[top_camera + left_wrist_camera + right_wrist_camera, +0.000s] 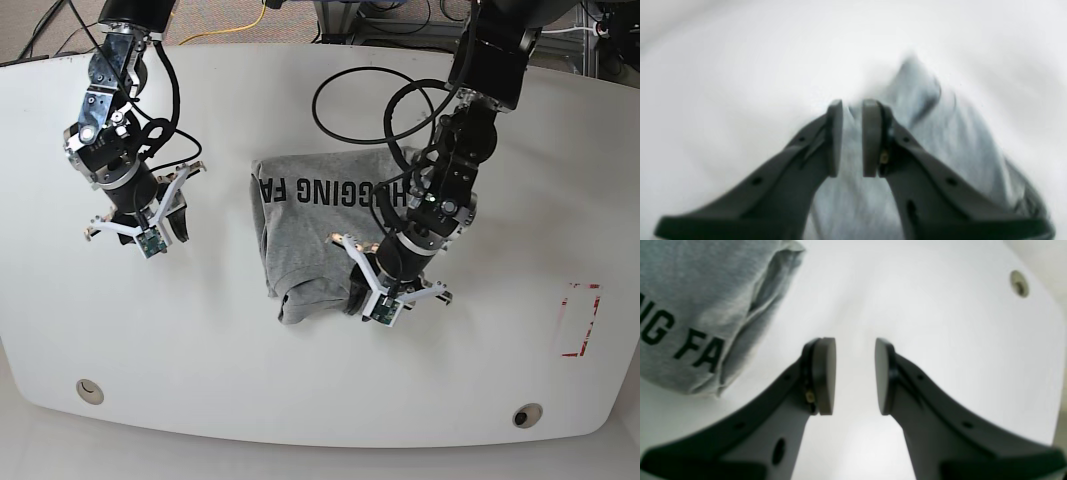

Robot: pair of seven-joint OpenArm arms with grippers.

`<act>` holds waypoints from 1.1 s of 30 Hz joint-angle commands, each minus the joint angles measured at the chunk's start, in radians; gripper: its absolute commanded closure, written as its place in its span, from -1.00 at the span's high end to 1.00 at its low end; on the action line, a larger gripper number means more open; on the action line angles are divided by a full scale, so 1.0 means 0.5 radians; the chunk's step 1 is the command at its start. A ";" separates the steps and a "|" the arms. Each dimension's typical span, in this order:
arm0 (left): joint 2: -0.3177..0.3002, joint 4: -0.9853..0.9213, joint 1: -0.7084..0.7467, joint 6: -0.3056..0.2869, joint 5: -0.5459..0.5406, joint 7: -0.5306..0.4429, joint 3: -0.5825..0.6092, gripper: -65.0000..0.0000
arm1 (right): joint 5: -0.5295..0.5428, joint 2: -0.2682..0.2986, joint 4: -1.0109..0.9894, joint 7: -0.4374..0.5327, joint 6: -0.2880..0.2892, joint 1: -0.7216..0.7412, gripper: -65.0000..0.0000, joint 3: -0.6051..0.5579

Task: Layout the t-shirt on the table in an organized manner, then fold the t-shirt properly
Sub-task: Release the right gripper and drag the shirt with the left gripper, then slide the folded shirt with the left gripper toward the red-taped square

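The heather-grey t-shirt [310, 230] lies in a rumpled, roughly folded block mid-table, its dark lettering along the far edge. My left gripper [388, 290] hangs over the shirt's near right corner. In the blurred left wrist view, the left gripper [852, 103] has its pads a little apart, with the grey t-shirt [940, 133] showing through the gap and below. My right gripper [140, 228] hovers over the bare table [200, 340] left of the shirt. In the right wrist view that gripper [855, 343] is open and empty, with the t-shirt [690, 290] at upper left.
Two round grommet holes [90, 390] [527, 415] sit near the front edge; one grommet hole [1019, 283] shows in the right wrist view. A red dashed rectangle [580, 320] marks the table's right side. Black cable loops [350, 90] hang from my left arm above the shirt's far edge.
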 commanded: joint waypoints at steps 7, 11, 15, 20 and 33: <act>0.314 -0.319 0.043 0.457 0.446 -0.401 0.099 -0.37 | 0.016 0.074 0.023 0.027 -0.005 0.067 -0.43 0.083; 0.390 -0.598 0.046 0.629 0.590 -0.603 0.145 -0.61 | 0.019 0.065 0.023 0.027 -0.005 0.064 -0.43 0.117; 0.390 -0.865 0.034 0.742 0.596 -0.732 0.209 -0.64 | 0.022 0.056 0.023 0.027 -0.005 0.058 -0.43 0.126; 0.390 -1.162 -0.046 0.767 0.596 -0.781 0.286 -0.64 | 0.031 0.056 0.023 0.027 -0.005 0.033 -0.43 0.126; 0.123 -1.276 0.021 0.580 0.584 -0.785 0.338 -0.63 | 0.035 0.053 0.023 0.036 -0.005 -0.004 -0.43 0.117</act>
